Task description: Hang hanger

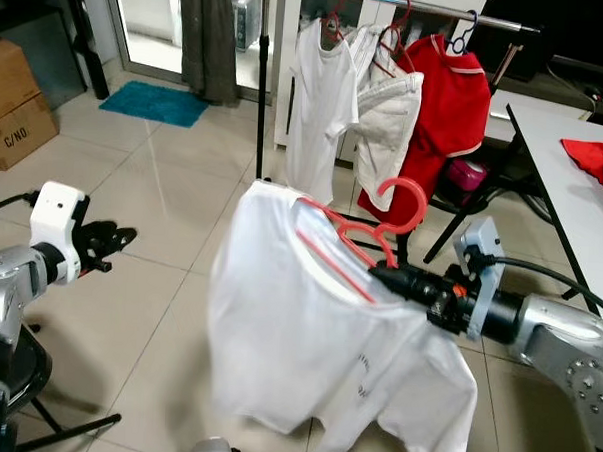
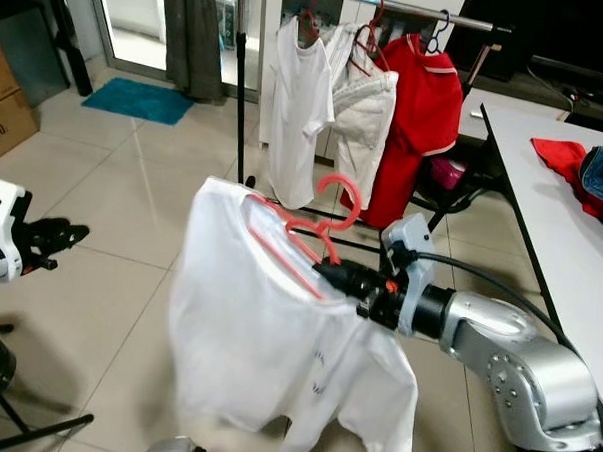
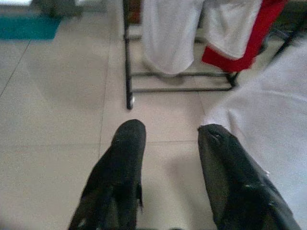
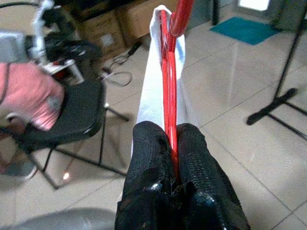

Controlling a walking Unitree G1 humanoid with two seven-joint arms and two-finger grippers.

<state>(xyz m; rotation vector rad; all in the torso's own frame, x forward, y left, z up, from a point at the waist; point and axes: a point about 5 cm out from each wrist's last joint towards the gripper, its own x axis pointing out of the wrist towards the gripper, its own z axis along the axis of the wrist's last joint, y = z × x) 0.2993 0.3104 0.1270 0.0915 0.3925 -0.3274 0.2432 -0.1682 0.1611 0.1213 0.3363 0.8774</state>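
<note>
Carry step: my right gripper (image 1: 384,277), clamped on red plastic hanger (image 1: 366,234) bearing white cotton T-shirt (image 1: 307,336), short of silver clothes rail (image 1: 461,13); next, lift hook over rail; left gripper (image 1: 116,243) apart, idle.

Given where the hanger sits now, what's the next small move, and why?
Probably lift and carry it forward toward the rail. The right pincer is shut on the red hanger, white shirt draped on it, hook up but well below and short of the rail. The left pincer is open, off to the side.
</note>
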